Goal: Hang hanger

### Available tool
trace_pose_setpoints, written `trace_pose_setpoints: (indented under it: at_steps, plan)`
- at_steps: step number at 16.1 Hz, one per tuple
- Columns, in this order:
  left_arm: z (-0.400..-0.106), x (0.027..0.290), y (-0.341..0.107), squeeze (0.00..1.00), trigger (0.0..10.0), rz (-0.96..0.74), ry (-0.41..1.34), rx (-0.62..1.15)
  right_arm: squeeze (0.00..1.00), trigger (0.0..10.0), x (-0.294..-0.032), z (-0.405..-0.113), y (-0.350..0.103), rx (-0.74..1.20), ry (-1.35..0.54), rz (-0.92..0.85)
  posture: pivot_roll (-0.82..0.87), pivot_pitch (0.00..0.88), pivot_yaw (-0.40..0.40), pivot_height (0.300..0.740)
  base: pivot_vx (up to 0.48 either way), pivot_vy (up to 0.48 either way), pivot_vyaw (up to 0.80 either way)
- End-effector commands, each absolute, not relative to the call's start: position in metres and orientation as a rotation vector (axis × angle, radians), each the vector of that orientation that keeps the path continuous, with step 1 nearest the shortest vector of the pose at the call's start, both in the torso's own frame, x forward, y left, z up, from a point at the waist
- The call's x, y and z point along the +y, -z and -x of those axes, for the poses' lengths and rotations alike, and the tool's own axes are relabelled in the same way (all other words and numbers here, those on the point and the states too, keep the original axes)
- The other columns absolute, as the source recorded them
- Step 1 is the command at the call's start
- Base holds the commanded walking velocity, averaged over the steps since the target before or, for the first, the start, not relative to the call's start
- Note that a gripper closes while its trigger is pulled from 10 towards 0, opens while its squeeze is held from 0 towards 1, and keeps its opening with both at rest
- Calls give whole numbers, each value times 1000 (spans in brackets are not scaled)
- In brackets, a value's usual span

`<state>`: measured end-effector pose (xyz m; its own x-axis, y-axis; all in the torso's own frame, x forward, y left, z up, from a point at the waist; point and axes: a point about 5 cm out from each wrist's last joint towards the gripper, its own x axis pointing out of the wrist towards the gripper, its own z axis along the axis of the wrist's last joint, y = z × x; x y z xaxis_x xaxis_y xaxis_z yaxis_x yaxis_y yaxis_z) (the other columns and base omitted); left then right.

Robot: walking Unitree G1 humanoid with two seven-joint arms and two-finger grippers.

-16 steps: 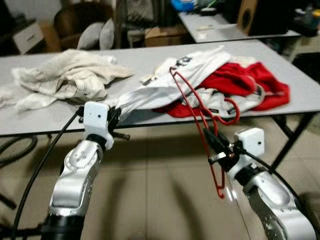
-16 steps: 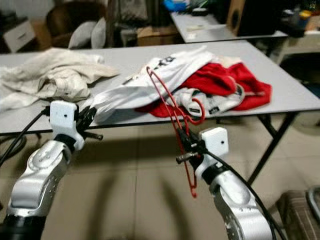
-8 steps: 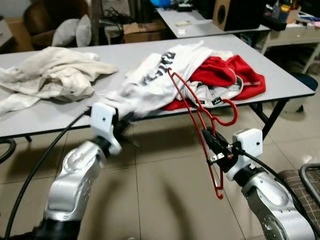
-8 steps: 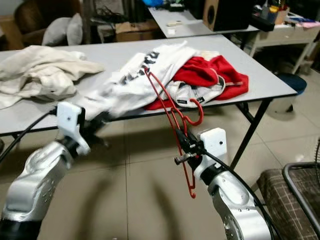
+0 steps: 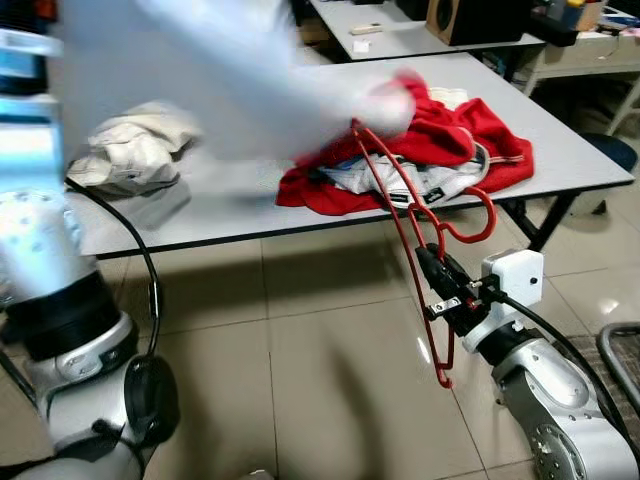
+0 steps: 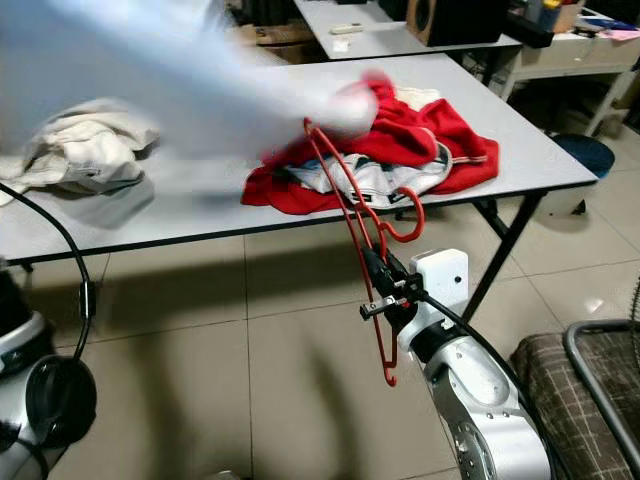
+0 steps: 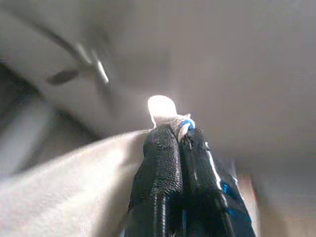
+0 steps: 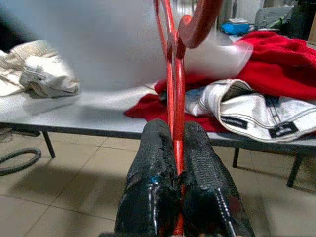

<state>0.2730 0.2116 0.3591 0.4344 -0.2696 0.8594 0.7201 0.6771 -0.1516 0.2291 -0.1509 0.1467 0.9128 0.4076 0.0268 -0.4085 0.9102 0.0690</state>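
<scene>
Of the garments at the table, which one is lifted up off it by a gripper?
The white garment, blurred in motion, pinched by the left gripper. The red garment and the beige heap lie on the table.

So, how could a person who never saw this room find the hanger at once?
Find the long grey table with the red garment on it. In front of its edge, the right claw holds the hanger upright. It is thin red wire with a hook, not cloth.
</scene>
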Motion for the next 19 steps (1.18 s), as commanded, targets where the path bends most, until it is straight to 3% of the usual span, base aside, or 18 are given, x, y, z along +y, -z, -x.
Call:
trace_pose_setpoints:
  at_steps: [1,3,4,7,11,13,14,15,16,19]
  plan:
    - [-288,186,-308,0,0,417,755,-589,0,10000,-149,-226,-153,-47,-429,-81,-45,0,55,740,0,0,0]
    - [-293,167,-207,0,0,3,781,-14,0,10000,-148,-227,-152,-36,-437,-79,-42,7,51,740,0,0,0]
    - [-282,164,-168,0,0,-89,830,172,0,10000,-149,-227,-152,-32,-435,-79,-42,18,51,740,0,0,0]
    - [-254,151,-126,0,0,-47,883,426,0,10000,-150,-224,-149,-7,-440,-74,-42,29,51,740,0,0,0]
    - [-264,144,-108,0,0,-32,788,396,0,10000,-160,-218,-126,142,-461,65,-43,38,57,740,0,0,0]
    - [-247,136,-105,0,0,2,950,492,0,10000,-168,-212,-115,211,-478,140,-43,50,69,740,0,0,0]
    - [-246,138,-97,0,0,-47,946,536,0,10000,-170,-207,-113,228,-505,163,-48,60,78,740,0,0,0]
    - [-250,142,-91,0,0,-83,896,557,0,10000,-171,-202,-112,240,-533,179,-50,69,82,740,0,0,0]
    - [-273,152,-85,0,0,-151,727,516,0,10000,-172,-191,-109,285,-594,199,-57,78,90,740,0,0,0]
    - [-300,149,-100,0,0,-160,637,365,0,10000,-173,-172,-89,407,-667,226,-77,103,114,740,0,0,0]
